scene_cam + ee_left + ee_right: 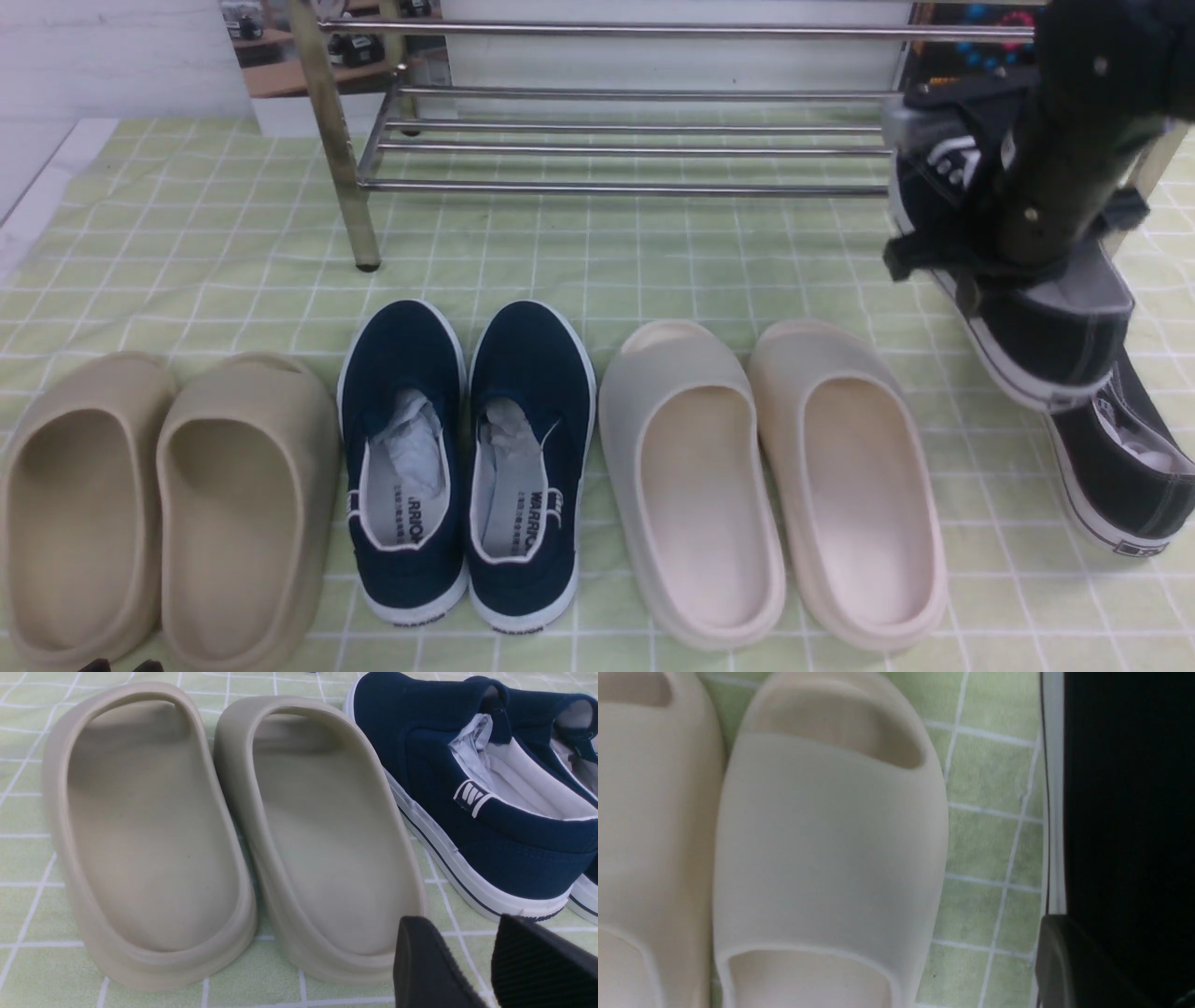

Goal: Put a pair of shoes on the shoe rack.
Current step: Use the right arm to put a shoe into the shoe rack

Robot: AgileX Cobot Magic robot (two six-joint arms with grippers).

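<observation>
- The right claw [1013,271] sits at about 3 o'clock in the front view, clamped tight on the collar of the gripped sneaker [1055,345].
- The gripped sneaker is black with a white-striped sole. It lies tilted, heel toward the camera and toe pointing up toward the rack's right end. Whether it is clear of the bench [653,252] I cannot tell.
- The second sneaker [1120,485] rests on the green checked bench at 4 o'clock. It is just beside the first one's heel and partly overlapped by it.
- The shoe rack [616,140] stands at 12 o'clock, and none of its steel bars visibly carries a shoe.
- The left claw [462,933] hangs at 7 o'clock with its fingers parted and holds nothing. It is near the heels of the beige slides [159,504].
- The navy slip-ons [467,467] stand at 6 o'clock.
- The cream slides [775,476] stand at 5 o'clock, between the navy slip-ons and the sneakers.
</observation>
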